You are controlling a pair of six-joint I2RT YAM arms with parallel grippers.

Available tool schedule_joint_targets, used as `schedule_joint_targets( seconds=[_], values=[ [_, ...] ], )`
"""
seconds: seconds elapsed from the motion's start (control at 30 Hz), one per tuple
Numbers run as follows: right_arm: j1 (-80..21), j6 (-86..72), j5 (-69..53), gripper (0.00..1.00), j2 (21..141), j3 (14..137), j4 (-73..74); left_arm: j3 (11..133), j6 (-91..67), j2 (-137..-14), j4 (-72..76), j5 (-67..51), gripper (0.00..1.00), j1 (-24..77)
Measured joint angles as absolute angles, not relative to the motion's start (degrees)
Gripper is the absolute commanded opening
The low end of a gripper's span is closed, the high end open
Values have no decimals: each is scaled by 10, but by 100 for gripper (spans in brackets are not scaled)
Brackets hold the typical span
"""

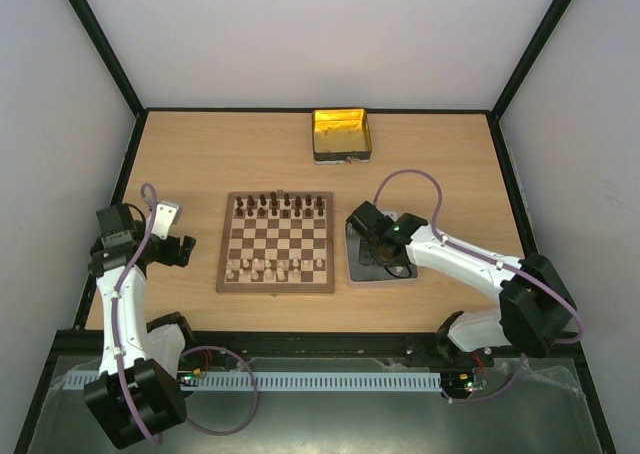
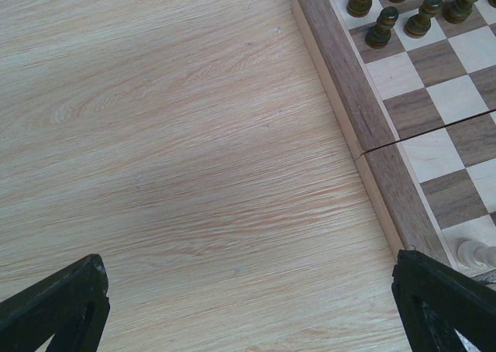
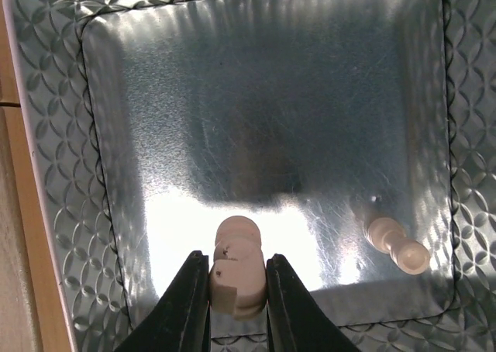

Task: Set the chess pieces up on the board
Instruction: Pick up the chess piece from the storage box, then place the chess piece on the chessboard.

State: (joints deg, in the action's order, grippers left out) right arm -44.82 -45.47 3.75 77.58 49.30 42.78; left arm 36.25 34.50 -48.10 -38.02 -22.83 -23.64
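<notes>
Right gripper (image 3: pixel 236 281) hangs low over the grey tray (image 3: pixel 256 96), and its two fingers are pressed on a pale piece (image 3: pixel 236 247) between them. The long axis of this piece seems to run along the fingers, round head away from the wrist, but whether its underside touches the tray cannot be told from this view.

A second pale piece (image 3: pixel 397 245) lies on its side on the tray, near to the right of the fingers. Its long axis is diagonal, and the wider end points to the near right corner of the tray.

From above, the board (image 1: pixel 276 242) lies just beside the tray, on the left of this gripper. Dark pieces (image 1: pixel 280 205) fill its far rows, and the pale row (image 1: pixel 275 269) at the near edge probably has gaps, so the held piece must travel left and be set upright there.

The left gripper (image 2: pixel 248 301) has its fingers wide apart, with nothing between them, above the bare table (image 2: pixel 170 135) on the other side of the board. The right arm is clearly the nearer one to the tray.
</notes>
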Motion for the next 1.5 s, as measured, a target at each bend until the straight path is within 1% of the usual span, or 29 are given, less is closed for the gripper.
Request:
schedule_joint_targets(
  seconds=[0.13, 0.33, 0.53, 0.77, 0.93, 1.5],
  values=[
    [-465, -459, 49, 13, 779, 503, 443, 362, 345, -481, -380, -229, 99, -236],
    [-538, -485, 54, 13, 803, 558, 453, 362, 345, -481, -380, -229, 99, -236],
    [-618, -511, 56, 13, 855, 605, 455, 362, 345, -481, -380, -229, 99, -236],
    [-677, -530, 55, 13, 926, 652, 457, 362, 345, -480, -380, -229, 99, -236],
    [-690, -530, 51, 13, 962, 680, 456, 362, 345, -477, -380, -229, 99, -236],
    [-690, -525, 47, 14, 1027, 725, 449, 362, 345, -476, -380, -229, 99, -236]
  ],
)
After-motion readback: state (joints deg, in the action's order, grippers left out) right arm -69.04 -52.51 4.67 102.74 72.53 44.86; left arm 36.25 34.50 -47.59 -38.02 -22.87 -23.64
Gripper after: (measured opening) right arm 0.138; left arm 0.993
